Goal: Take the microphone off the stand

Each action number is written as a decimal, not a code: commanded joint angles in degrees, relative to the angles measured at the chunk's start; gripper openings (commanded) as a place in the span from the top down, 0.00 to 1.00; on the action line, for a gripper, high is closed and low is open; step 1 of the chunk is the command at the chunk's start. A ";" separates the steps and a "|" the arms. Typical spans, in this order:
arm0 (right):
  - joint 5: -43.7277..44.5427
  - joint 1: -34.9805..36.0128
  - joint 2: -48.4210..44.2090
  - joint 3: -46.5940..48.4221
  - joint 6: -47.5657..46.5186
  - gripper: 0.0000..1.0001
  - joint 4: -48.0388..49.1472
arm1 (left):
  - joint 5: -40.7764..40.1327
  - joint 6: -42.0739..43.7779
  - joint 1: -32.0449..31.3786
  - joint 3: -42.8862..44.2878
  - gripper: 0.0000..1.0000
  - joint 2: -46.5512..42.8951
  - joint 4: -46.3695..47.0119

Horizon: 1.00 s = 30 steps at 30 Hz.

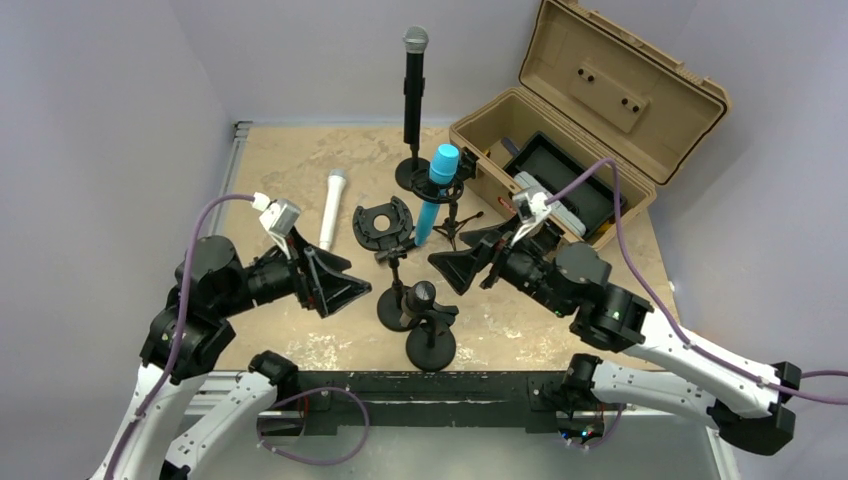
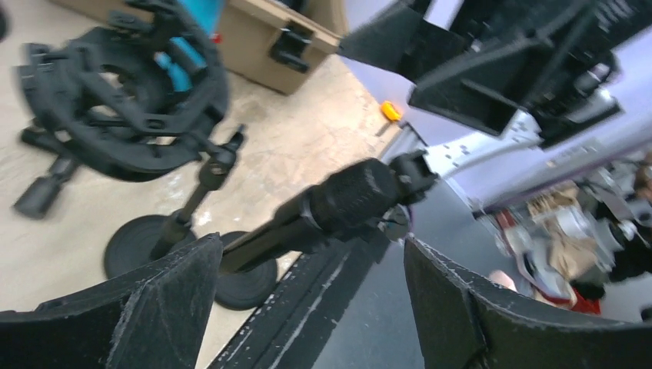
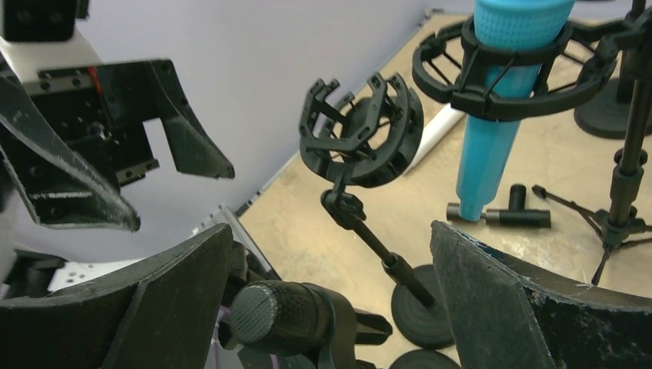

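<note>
1. Two arms face each other across the black microphone (image 1: 421, 294), which sits in the clip of a short stand (image 1: 431, 350) at the middle of the table's near edge.
2. We see a dark, stubby microphone with a finely textured, rounded head. It is tilted rather than upright, and the clip grips it behind the head.
3. From the left wrist view it (image 2: 342, 204) lies between the left gripper's (image 2: 307, 307) fingers, which stand wide apart and do not touch it.
4. From the right wrist view only its head (image 3: 277, 315) shows, low between the right gripper's (image 3: 330, 300) spread fingers. These jaws are also apart and hold nothing.
5. Overhead, the left gripper (image 1: 350, 285) is just left of the microphone and the right gripper (image 1: 455, 262) is just above and to its right. Neither one touches it.
6. Its round base stands close to the black rail (image 1: 420, 385) along the front edge. The base of a second stand (image 1: 397, 310) sits just beside it, and that stand carries an empty shock mount (image 1: 383, 222).
7. Behind these, a blue microphone (image 1: 437, 190) hangs in a shock mount on a tripod, and a tall black microphone (image 1: 414, 85) stands upright at the back.
8. A white microphone (image 1: 332, 208) lies flat at rear left, and an open tan case (image 1: 480, 135) fills the right rear corner.
9. Bare tabletop (image 1: 300, 325) shows left of the two bases, under the left arm.
</note>
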 commanded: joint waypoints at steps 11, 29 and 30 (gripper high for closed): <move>-0.73 0.07 6.00 4.26 -0.71 0.01 3.16 | -19.96 -18.32 -1.21 1.84 0.06 11.17 5.24; -3.81 0.09 8.86 4.05 0.19 0.01 9.20 | -23.17 -24.52 -1.22 -6.70 0.25 15.34 17.72; -3.88 0.07 9.04 4.20 0.20 0.01 9.45 | -23.51 -24.48 -1.18 -6.61 0.27 15.61 17.27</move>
